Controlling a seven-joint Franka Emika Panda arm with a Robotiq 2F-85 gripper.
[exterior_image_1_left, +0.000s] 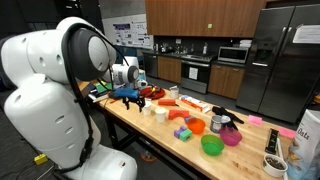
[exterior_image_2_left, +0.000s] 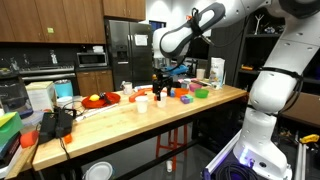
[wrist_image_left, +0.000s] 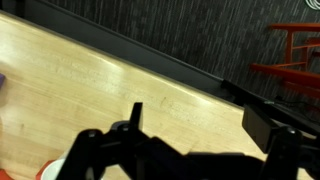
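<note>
Cup (exterior_image_2_left: 143, 104) – white, on the counter (exterior_image_2_left: 100, 119), near its middle | fingers (wrist_image_left: 134, 120) – spread wide, nothing between them, hanging above the wood, cup at their 8 o'clock in an exterior view | red plate (exterior_image_2_left: 100, 100) – 9 o'clock of cup

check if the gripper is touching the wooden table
Cannot tell. The wrist view shows the open gripper over the table, but not its height. In both exterior views the spot is too small to judge.
</note>
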